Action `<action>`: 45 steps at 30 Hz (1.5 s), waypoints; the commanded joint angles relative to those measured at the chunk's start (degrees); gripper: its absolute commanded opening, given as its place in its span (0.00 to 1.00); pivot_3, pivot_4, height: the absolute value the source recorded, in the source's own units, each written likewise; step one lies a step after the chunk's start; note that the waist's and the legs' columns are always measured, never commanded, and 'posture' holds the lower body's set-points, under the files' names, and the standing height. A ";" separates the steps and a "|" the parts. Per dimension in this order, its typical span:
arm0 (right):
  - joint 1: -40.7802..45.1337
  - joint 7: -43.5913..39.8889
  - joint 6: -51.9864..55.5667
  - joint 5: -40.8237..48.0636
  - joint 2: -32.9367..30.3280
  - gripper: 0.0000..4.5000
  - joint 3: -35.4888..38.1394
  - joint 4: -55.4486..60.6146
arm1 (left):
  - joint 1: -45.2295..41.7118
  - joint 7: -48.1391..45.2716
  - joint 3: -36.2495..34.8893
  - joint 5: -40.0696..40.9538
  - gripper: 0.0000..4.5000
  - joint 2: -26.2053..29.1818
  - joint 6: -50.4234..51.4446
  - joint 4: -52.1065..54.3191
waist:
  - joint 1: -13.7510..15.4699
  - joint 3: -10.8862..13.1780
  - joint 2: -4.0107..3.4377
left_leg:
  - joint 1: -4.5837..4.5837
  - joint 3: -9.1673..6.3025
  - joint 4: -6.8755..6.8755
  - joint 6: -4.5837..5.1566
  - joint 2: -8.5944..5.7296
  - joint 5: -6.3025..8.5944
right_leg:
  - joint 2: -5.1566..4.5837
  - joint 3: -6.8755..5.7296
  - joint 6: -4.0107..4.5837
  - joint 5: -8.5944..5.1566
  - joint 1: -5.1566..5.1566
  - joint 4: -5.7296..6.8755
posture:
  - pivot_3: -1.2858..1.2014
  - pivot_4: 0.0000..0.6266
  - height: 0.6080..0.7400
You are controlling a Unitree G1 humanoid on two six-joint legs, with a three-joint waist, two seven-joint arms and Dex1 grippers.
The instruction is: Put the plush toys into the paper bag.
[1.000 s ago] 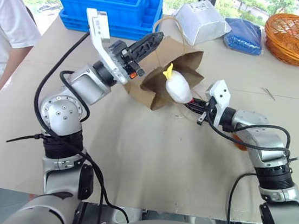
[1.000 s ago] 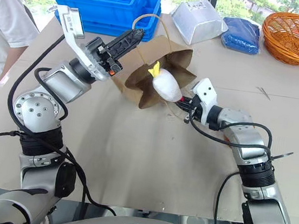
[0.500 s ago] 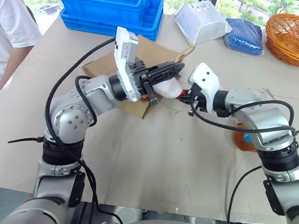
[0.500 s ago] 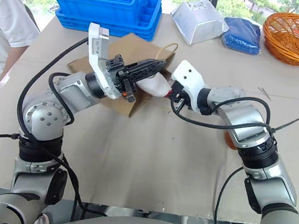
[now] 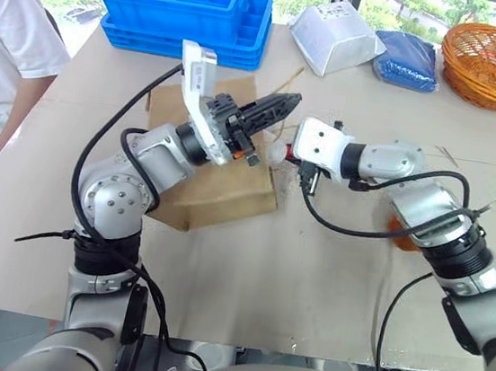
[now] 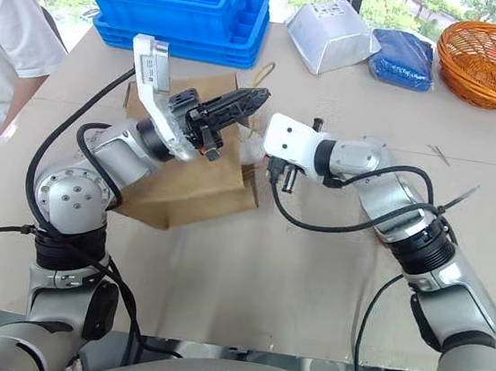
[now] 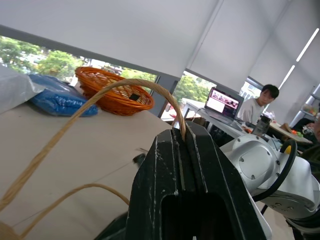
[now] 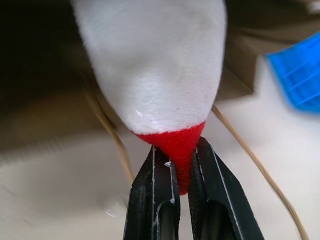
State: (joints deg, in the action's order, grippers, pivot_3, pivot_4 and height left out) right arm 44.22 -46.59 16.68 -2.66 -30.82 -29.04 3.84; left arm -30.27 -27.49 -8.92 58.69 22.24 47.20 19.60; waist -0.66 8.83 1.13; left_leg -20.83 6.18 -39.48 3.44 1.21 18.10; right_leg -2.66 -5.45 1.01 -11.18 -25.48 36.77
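step: pushing the rocket toy (image 8: 150,65) into the paper bag (image 5: 221,182) on the table (image 5: 309,275) | left pincer (image 7: 182,142) pinches the bag's handle (image 7: 120,90) | right pincer (image 8: 175,165) pinches the toy's red tip at the bag's mouth | next: probably push deeper, then let go

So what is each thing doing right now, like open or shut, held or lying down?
paper bag: lying on its side, mouth toward the right gripper
twine handle: pinched by the left gripper
left gripper: shut on the handle
rocket toy: body poking into the bag mouth, red tip held
right gripper: shut on the red tip
blue crates: stacked
orange basket: upright
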 commanded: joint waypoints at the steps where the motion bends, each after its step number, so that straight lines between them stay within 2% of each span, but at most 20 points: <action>1: -0.53 0.33 -10.07 -6.64 -0.61 0.01 -2.47 -1.79 | 0.22 -1.34 -0.41 -0.31 0.00 0.31 -1.18 -0.21 | -0.14 0.00 0.00 | -0.01 0.00 0.00 0.00 0.01 0.00 | 0.01 0.00 0.00 0.00 -0.01 0.00 | 0.52 0.24 1.00; 8: 0.13 3.01 -18.93 -16.57 1.22 0.01 -4.41 -6.09 | -0.18 -3.58 0.65 -2.06 0.00 0.80 -1.82 -0.39 | -0.14 0.00 0.00 | 0.00 0.00 0.00 -0.06 0.03 -0.03 | 0.01 0.01 0.01 0.00 -0.02 0.01 | 0.52 0.24 1.00; 13: 0.00 2.22 -23.50 -18.01 2.92 0.01 -3.92 -6.20 | -0.98 -6.54 2.27 -4.99 0.00 1.14 -3.26 -1.75 | -0.11 0.00 0.00 | 0.00 0.00 0.00 -0.06 0.03 -0.03 | 0.01 0.00 0.01 0.00 -0.01 0.01 | 0.52 0.24 1.00; 14: -0.07 2.09 -24.23 -18.38 2.99 0.14 -3.74 -6.17 | -1.23 -6.93 2.46 -5.35 0.00 1.04 -3.50 -2.12 | -0.11 0.00 0.00 | 0.00 0.00 0.00 -0.06 0.03 -0.03 | 0.01 0.00 0.01 -0.01 -0.01 0.01 | 0.52 0.24 1.00; 16: -0.48 1.36 -25.73 -17.22 3.33 0.28 -2.94 -5.78 | -1.95 -8.03 3.03 -6.06 0.00 0.84 -4.06 -3.04 | -0.10 0.00 0.00 | -0.01 0.00 0.00 -0.06 0.03 -0.03 | 0.01 0.00 0.01 0.00 -0.01 0.00 | 0.52 0.24 1.00; 17: -0.57 1.50 -26.52 -17.28 3.36 0.44 -2.69 -5.66 | -2.34 -8.59 3.37 -6.51 0.00 0.68 -4.37 -3.57 | -0.09 0.00 0.00 | -0.01 0.00 0.00 -0.06 0.03 -0.03 | 0.01 0.00 0.01 0.00 -0.01 0.00 | 0.52 0.24 1.00; 21: -2.18 1.05 -27.50 -16.10 2.96 0.85 -1.22 -4.10 | -3.33 -10.91 4.73 -8.49 0.00 0.44 -5.86 -5.26 | -0.06 0.00 0.00 | -0.01 0.00 0.00 -0.06 0.03 -0.03 | 0.01 0.00 0.01 0.00 -0.01 0.00 | 0.52 0.24 1.00; 23: -4.40 -0.79 -23.91 -13.10 1.94 0.99 1.33 -1.07 | -3.09 -12.01 4.42 -8.73 0.00 1.10 -6.13 -5.71 | -0.06 0.01 0.00 | -0.01 0.00 0.00 -0.06 0.03 -0.03 | 0.01 0.00 0.01 0.00 -0.01 0.00 | 0.52 0.24 1.00; 28: -10.80 -7.61 -5.98 0.74 -1.61 0.99 11.29 10.98 | -1.63 -19.76 3.79 -11.00 0.00 7.60 -7.65 -6.88 | -0.01 0.02 -0.02 | -0.02 -0.02 0.00 -0.06 0.04 -0.03 | 0.00 -0.01 0.02 -0.01 -0.02 0.00 | 0.52 0.24 1.00; 32: -14.00 -7.71 8.21 8.10 -2.66 0.99 16.87 18.71 | -2.84 -30.55 8.48 -19.42 0.00 13.55 -16.18 -9.97 | -0.03 0.02 -0.02 | 0.03 -0.03 0.02 -0.06 0.05 -0.03 | 0.02 -0.02 0.07 -0.04 -0.02 0.02 | 0.52 0.24 1.00; 36: -16.27 -4.49 20.70 12.55 -2.38 0.99 20.70 22.76 | -7.15 -33.53 9.71 -23.09 0.00 11.80 -22.41 -14.42 | 0.38 0.02 -0.01 | -0.04 -0.08 0.03 -0.06 0.04 -0.03 | 0.01 -0.08 0.11 -0.07 -0.02 0.01 | 0.52 0.24 1.00; 40: -17.91 1.48 39.96 21.56 1.73 0.99 30.09 26.34 | -12.28 -35.29 10.06 -24.23 0.00 8.39 -25.09 -17.71 | 1.10 0.02 -0.01 | -0.16 -0.10 -0.04 -0.05 0.02 -0.03 | 0.00 -0.12 0.11 -0.06 -0.04 0.01 | 0.52 0.24 1.00; 45: -20.78 3.48 44.28 24.33 -1.93 0.99 34.12 29.97 | -16.69 -41.68 11.05 -27.04 0.00 9.75 -29.45 -20.07 | 1.26 0.02 -0.02 | -0.19 -0.11 -0.02 -0.05 0.02 -0.03 | 0.04 -0.14 0.11 -0.06 -0.09 0.00 | 0.52 0.24 1.00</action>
State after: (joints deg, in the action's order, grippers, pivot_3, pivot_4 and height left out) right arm 23.47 -43.71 60.36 20.28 -31.99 3.00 31.03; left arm -45.46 -66.74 2.51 32.41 30.97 20.16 -1.16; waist 0.60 8.86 1.12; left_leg -21.02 6.07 -39.50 3.39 1.23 18.07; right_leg -2.60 -5.57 1.11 -11.25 -25.57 36.76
